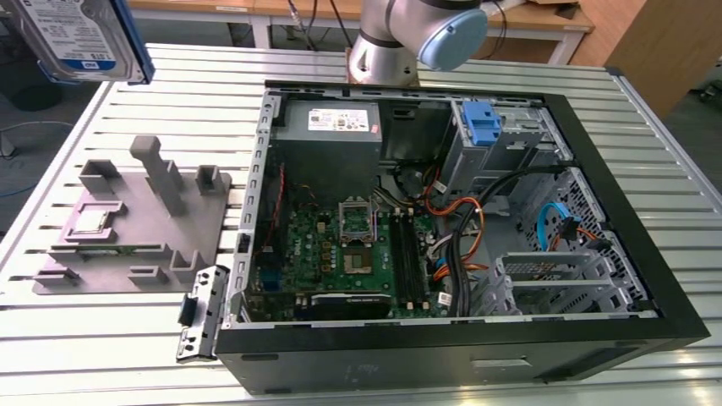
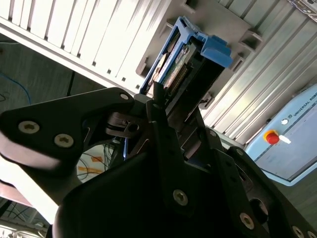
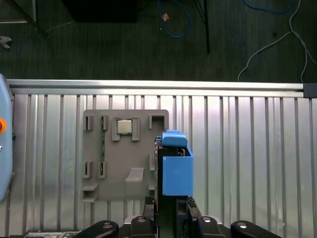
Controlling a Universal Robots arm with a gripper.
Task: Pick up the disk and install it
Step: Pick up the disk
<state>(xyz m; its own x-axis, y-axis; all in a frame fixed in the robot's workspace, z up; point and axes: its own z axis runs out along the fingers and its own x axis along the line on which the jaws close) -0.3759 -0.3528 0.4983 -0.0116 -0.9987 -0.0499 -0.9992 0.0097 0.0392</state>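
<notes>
Pickup is complete, the gripper (image 3: pixel 171 208) pinching the disk (image 1: pixel 81 35) and holding it aloft over the edge of the grey fixture plate (image 1: pixel 135 228) on the tabletop (image 1: pixel 215 76), well apart from the open computer case (image 1: pixel 451 347); installation is not yet done.

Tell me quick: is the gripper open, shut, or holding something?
The gripper is shut on the disk, which is held up in the air.
</notes>
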